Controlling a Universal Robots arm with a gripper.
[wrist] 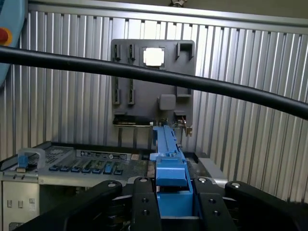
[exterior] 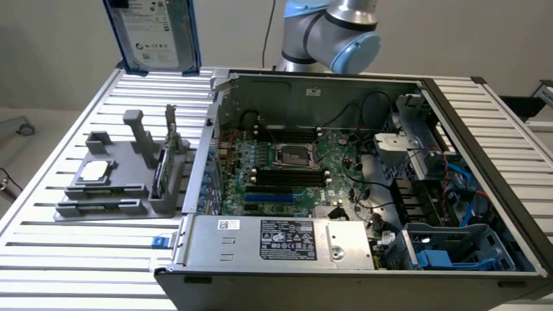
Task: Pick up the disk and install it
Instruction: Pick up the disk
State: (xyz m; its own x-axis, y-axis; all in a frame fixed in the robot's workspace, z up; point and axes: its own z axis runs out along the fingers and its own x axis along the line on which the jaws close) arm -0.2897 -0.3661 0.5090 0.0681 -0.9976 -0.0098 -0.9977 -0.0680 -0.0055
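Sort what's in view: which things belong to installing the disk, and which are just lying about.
Belongs to the job: the disk, clamped in the gripper; the open computer case; its drive cage with blue caddies.
Just lying about: the grey fixture; the silver chip on it; the blue clip beside the case.

The disk is shiny grey metal in a smooth blue plastic frame. The worktop is ribbed bare metal. The rack is dull grey plastic.
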